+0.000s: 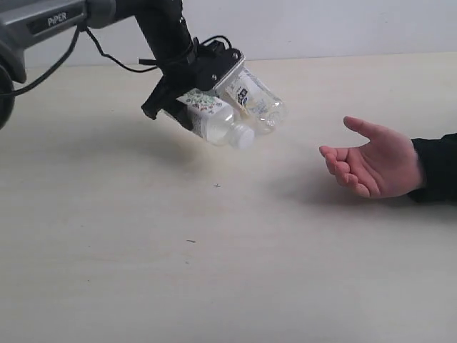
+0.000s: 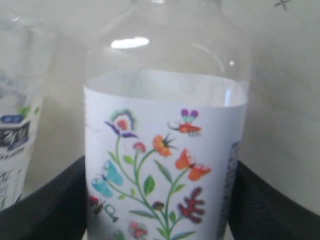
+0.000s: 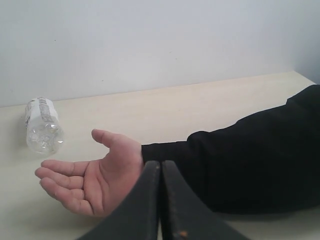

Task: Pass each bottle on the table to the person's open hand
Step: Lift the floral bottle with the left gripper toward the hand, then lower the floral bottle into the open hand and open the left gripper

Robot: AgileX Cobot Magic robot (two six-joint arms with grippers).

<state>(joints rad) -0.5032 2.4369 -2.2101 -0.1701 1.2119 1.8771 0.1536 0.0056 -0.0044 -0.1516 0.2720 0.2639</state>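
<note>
The left gripper (image 1: 194, 107) holds the flower bottle (image 1: 214, 118) tight, up above the table (image 1: 143, 271). The open hand (image 1: 375, 168) is near. Next, I think, the arm must bring the bottle over the palm and let go softly. One other bottle (image 1: 258, 100) lies behind. The right gripper (image 3: 161, 200) is closed and empty.

The left tool (image 1: 187, 101) grips a flower-labelled bottle (image 1: 214, 118) above the worktop (image 1: 228, 271). The bottle's white cap tilts down toward an open hand (image 1: 375, 168), palm-up at the right. A second clear bottle (image 1: 258, 100) shows just behind the first.
</note>
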